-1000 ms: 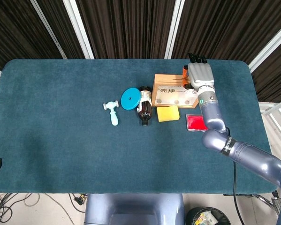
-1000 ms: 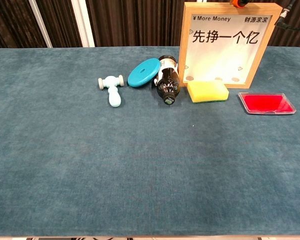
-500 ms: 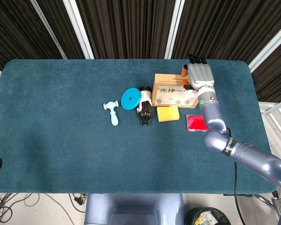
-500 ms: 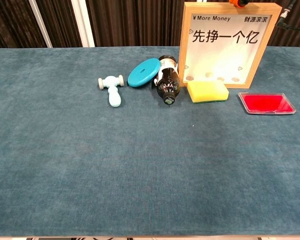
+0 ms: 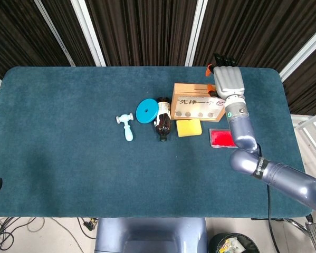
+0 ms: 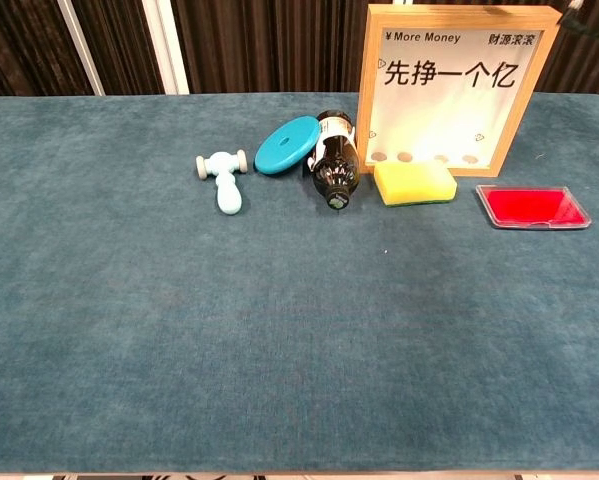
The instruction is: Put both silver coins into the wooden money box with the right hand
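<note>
wooden money box (image 6: 461,88), matt cloth table (image 6: 279,330)

We see that the right hand (image 5: 229,80) has drawn up and back off the top of the wooden money box (image 6: 459,85), leaving the chest view altogether, while a fourth coin (image 6: 404,157) now lies behind the box's clear front.
</note>
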Robot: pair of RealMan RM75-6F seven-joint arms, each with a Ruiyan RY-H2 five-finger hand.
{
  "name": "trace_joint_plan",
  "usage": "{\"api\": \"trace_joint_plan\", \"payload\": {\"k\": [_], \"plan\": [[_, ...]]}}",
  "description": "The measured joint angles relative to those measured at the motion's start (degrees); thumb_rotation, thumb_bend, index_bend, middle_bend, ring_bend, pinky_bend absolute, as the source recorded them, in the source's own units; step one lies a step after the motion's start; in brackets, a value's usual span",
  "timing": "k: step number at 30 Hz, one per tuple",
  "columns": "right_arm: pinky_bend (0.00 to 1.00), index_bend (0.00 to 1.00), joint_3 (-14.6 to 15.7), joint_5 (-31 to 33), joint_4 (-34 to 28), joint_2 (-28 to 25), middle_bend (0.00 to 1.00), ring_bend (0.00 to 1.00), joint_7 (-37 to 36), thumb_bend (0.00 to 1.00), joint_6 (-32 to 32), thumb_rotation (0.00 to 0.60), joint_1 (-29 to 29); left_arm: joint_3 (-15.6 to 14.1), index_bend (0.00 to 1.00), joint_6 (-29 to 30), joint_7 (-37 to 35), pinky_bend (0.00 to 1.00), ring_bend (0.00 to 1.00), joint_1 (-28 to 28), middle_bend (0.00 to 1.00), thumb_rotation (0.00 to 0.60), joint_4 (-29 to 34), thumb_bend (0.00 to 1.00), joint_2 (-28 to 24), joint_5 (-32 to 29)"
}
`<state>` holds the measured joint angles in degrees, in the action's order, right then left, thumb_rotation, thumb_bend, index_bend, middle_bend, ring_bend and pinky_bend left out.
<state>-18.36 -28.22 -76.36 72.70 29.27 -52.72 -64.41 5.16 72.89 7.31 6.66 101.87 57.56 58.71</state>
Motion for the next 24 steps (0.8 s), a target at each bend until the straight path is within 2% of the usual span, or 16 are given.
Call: {"api": "trace_joint_plan", "payload": {"k": [5,9,16,22,24], "plan": [[0.0,0.25,1.1,-8.0,-8.4,-3.3,0.0,0.0,-1.7,0.52,-7.9,0.6,4.5,-0.1,0.05,0.3,0.0,0.0,0.0,0.0,0.0,0.6,-0.1,0.4,0.0,0.6],[0.0,0.22,4.1,-16.0,-15.7,-6.6,0.0,0.0,-3.3,0.5,-14.2,0.6,10.1,-0.1,0.05,0.8,-0.2,0.0,0.0,-0.1,0.0,0.6,-0.2,0.4,0.1,1.6],[0.0,0.22,13.6,-31.8,-23.4,-10.1,0.0,0.0,-7.2,0.5,-28.9,0.6,24.8,-0.5,0.04,2.9,-0.7,0.0,0.0,-0.5,0.0,0.6,-1.5,0.4,0.7,5.7],[0.0,0.22,21.2,-41.1,-23.7,-8.3,0.0,0.0,-10.1,0.5,-39.0,0.6,36.1,-0.6,0.04,5.3,-3.2,0.0,0.0,-0.7,0.0,0.6,-4.0,0.4,1.2,11.2],[0.0,0.22,22.8,-42.8,-23.1,-7.3,0.0,0.0,-10.6,0.5,-41.3,0.6,39.0,-0.6,0.05,6.4,-4.6,0.0,0.0,-0.6,0.0,0.6,-5.7,0.4,1.4,14.0]]}}
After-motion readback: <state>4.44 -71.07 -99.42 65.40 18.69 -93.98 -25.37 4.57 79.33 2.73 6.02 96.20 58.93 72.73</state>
